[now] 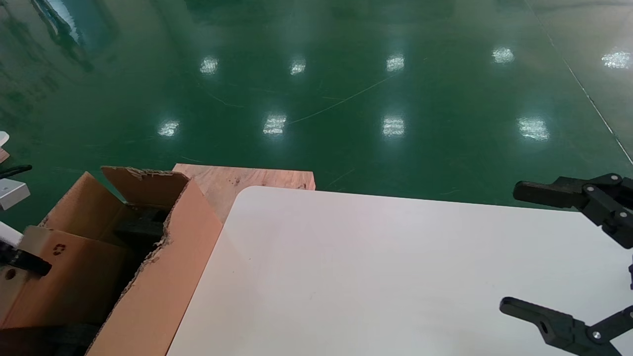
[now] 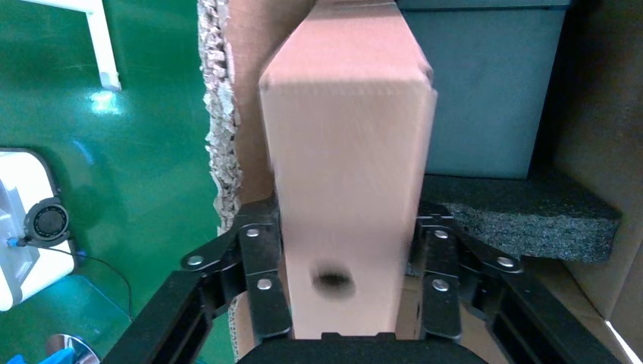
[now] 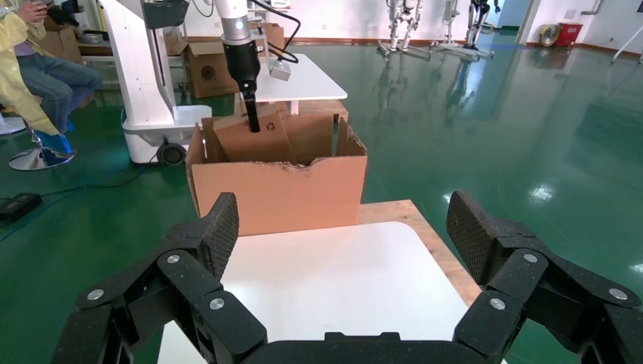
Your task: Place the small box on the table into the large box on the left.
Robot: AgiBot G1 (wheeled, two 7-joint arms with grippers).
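My left gripper (image 2: 347, 262) is opening around the small box (image 2: 345, 174), a pinkish-brown oblong with a round hole near the fingers (image 2: 261, 277). In the head view the small box (image 1: 69, 287) shows its recycling mark and sits tilted inside the opening of the large box (image 1: 168, 277), a brown carton with torn flap edges at the left, with the left gripper (image 1: 22, 263) on it. The right wrist view shows the same from afar: the small box (image 3: 250, 136) in the large box (image 3: 277, 193). My right gripper (image 1: 524, 249) is open and empty over the right of the white table (image 1: 371, 272).
A reddish wooden board (image 1: 237, 180) lies under the table's far left corner. Inside the carton are a dark grey box (image 2: 485, 98) and black foam (image 2: 531, 220). Green floor lies all around. A seated person (image 3: 30, 68) is far off.
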